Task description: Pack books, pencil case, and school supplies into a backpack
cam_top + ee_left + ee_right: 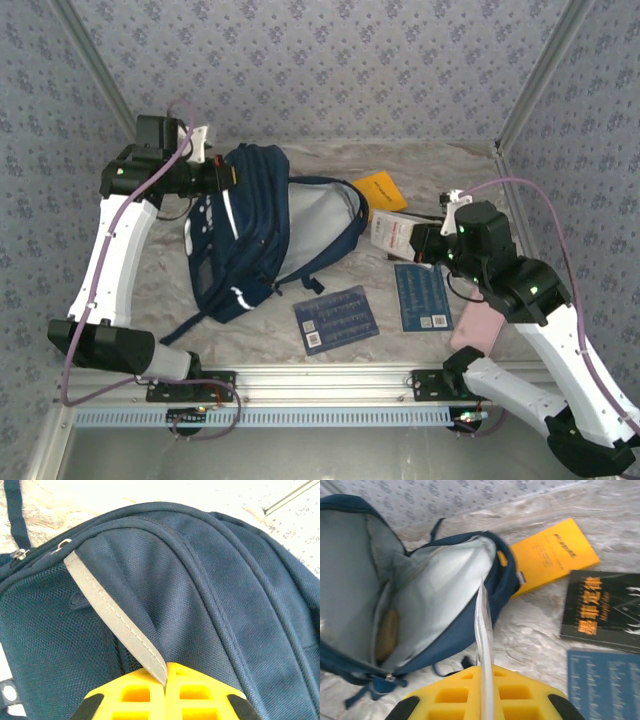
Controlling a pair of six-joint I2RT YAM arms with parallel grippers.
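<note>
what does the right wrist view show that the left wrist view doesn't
Right wrist view: the backpack lying open, the pencil case inside against its grey lining, the orange book, the black book and a blue book on the table, and the right gripper shut on the white packet, seen edge-on. Left wrist view: the backpack's outer shell, a zipper pull, and the left gripper shut on its reflective stripe. Both: navy backpack fabric and the pale table surface.

Blue book (605,685) was cut off at frame's lower right corner; black book (602,611) cropped by right edge, lettering blurred. Orange book (552,560) corner hid behind backpack (462,627) rim. White packet (392,232) part-covered by right gripper (415,240).
</note>
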